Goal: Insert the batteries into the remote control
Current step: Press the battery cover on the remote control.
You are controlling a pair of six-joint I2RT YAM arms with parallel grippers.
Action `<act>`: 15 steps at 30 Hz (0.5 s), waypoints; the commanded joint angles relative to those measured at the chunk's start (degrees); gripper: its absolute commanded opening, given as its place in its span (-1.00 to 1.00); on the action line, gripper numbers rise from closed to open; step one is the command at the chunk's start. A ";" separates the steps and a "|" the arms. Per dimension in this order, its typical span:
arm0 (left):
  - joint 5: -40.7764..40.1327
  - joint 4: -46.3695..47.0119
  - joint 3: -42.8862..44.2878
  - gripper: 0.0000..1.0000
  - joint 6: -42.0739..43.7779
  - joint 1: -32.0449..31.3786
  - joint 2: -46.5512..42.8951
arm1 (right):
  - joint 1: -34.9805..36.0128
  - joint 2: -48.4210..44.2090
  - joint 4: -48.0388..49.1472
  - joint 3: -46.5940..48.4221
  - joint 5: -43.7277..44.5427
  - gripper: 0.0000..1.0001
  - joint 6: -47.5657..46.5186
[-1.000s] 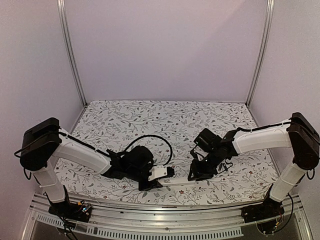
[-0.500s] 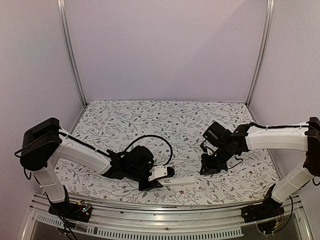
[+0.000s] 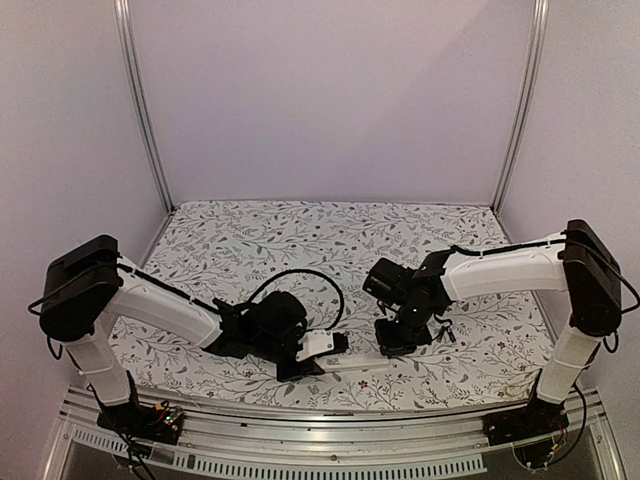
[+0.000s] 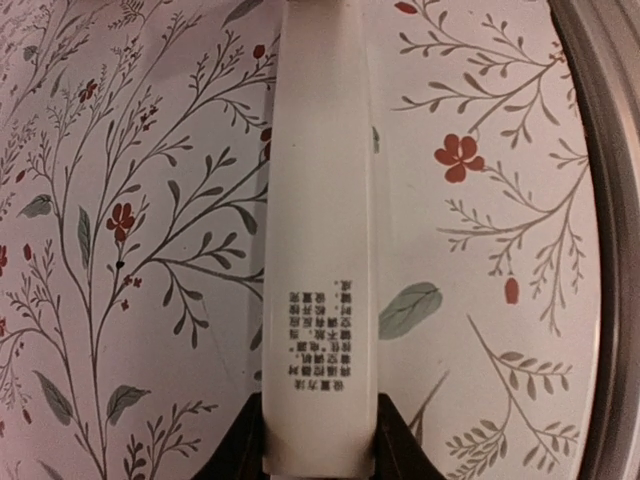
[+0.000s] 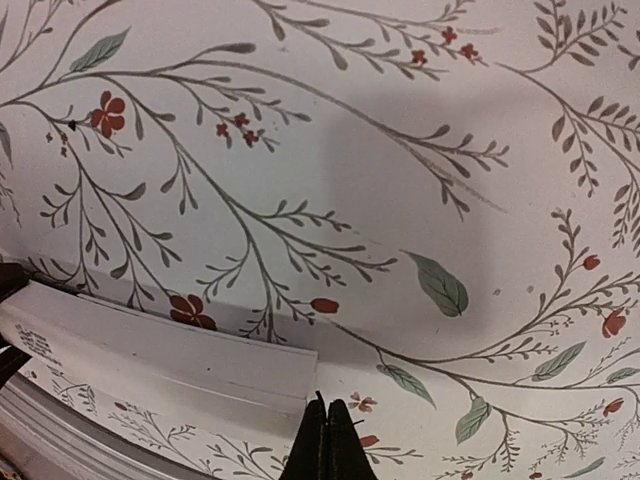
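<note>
A long white remote control (image 4: 320, 230) with small printed text lies on the floral cloth. My left gripper (image 4: 320, 455) is shut on its near end, with a black finger on each side. In the top view the remote (image 3: 360, 361) sticks out to the right of my left gripper (image 3: 312, 360). My right gripper (image 5: 327, 440) is shut and empty, its tips just off the remote's far end (image 5: 200, 365). It stands above that end in the top view (image 3: 395, 338). The small dark pieces (image 3: 444, 333) right of it are its own cable.
The floral cloth (image 3: 300, 240) covers the table. A metal rail (image 3: 330, 415) runs along the near edge, close to the remote, and shows in the left wrist view (image 4: 615, 200). A black cable (image 3: 300, 275) loops above my left wrist.
My right gripper swung right and away from the remote, then came back left to the remote's far end. My left gripper and the remote have not moved.
</note>
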 commanded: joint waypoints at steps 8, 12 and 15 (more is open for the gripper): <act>0.62 -0.23 -0.30 -0.67 -0.99 -0.26 1.92 | -0.66 0.43 0.52 3.07 -0.59 -1.00 -0.53; 0.39 -0.80 -0.41 -0.66 -0.77 0.13 1.45 | -4.12 -5.21 -2.03 -1.59 1.15 -1.00 -0.90; 0.58 -1.01 -0.69 -0.65 -0.80 0.43 0.89 | -5.19 -7.78 -4.45 -5.16 3.51 -1.00 -1.14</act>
